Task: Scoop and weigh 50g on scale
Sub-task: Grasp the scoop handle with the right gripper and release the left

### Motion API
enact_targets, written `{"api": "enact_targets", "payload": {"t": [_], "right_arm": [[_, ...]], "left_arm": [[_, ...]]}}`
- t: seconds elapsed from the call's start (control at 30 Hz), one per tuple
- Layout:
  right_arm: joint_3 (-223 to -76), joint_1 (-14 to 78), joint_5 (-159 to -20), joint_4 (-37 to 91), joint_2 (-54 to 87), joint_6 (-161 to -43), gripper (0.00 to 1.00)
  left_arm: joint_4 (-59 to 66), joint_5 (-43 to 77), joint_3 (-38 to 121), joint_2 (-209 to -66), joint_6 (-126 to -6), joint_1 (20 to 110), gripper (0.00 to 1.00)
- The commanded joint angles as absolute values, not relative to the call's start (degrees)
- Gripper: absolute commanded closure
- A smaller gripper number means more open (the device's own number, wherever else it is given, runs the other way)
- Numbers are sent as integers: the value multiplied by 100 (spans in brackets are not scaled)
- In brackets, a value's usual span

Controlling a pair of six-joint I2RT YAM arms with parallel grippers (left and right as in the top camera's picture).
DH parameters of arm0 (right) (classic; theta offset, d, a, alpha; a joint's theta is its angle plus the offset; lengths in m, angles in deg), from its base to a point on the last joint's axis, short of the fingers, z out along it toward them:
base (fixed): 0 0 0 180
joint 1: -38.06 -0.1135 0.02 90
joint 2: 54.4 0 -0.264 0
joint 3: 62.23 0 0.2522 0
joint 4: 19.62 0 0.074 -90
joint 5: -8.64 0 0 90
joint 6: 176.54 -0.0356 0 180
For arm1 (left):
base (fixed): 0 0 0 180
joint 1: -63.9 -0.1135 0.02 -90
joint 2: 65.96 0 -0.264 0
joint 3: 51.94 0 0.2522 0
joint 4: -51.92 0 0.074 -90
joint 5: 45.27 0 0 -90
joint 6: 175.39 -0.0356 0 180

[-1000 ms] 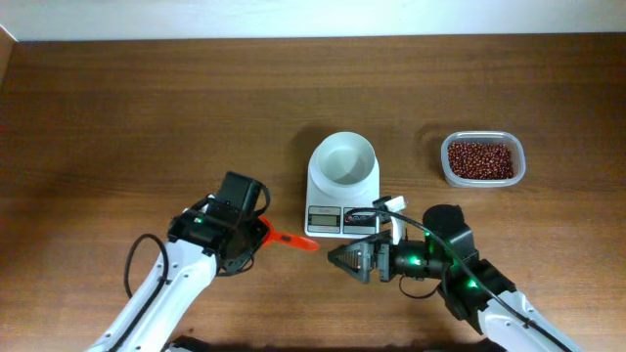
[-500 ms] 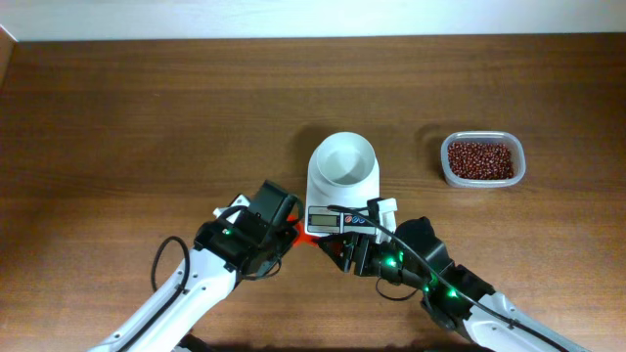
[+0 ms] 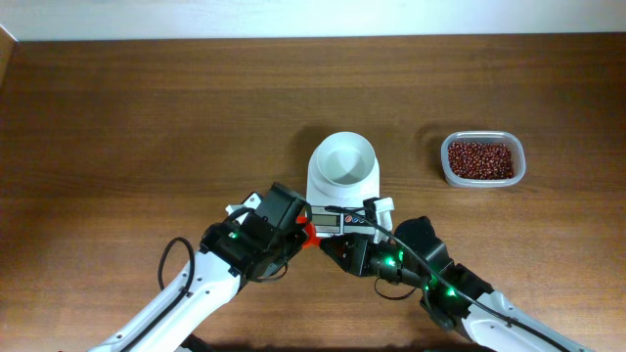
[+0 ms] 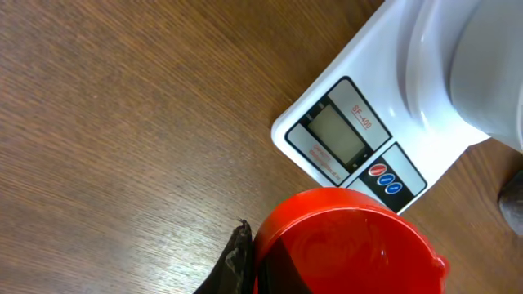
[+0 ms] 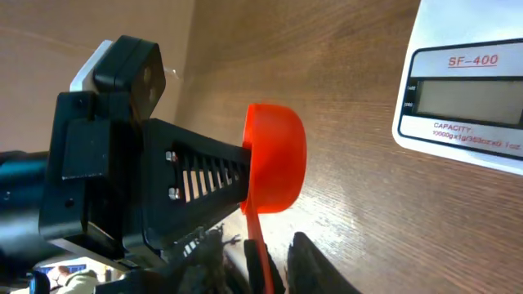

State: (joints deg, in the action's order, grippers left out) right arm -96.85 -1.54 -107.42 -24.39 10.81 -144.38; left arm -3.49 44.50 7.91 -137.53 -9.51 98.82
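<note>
Our left gripper (image 3: 296,227) clenches the orange-red scoop (image 5: 274,159) at the scale's (image 4: 339,135) six o'clock. Whether our right gripper (image 5: 260,257) grips its handle, we cannot tell. Confirm that before releasing.

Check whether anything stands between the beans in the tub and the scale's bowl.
Nothing visible does. In the overhead view only bare table lies between the beans in their tub and the bowl on the scale. The scoop is at the scale's front, off that line.
</note>
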Motion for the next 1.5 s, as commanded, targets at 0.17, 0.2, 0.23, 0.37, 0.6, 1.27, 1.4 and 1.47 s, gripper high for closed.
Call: {"api": "enact_targets", "payload": {"t": [0.17,0.2,0.23,0.37,0.6,1.27,1.4,1.47], "right_arm": [[-9781,-206,-10897,-2543,1103,-14775,81],[-9781,-206,-10897,-2554,1103,-14775,81],[-9781,-206,-10895,-2568,1103,-14773,82],[-9781,-206,-10720,-2677,1101,-14856,83],[-9781,-206,-10508,-2718,1103,-14856,82],[-9781,-206,-10788,-2699,1103,-14744,96],[-9781,-206,-10766,-2078,1101,-13914,96],[-9781,-204,-10716,-1896,1101,-13579,96]], "left_arm": [[-327,4474,855,-13702,-1043,9917,100],[-327,4474,855,-13702,-1043,9917,100],[-340,4467,855,-13702,-1043,9917,100],[-412,4469,855,-13702,-1043,9917,100],[-441,4450,855,-13702,-1043,9917,100],[-473,4454,855,-13702,-1043,9917,93],[-476,4454,855,-13702,-1045,9917,59],[-476,4456,855,-13702,-1045,9917,49]]}}
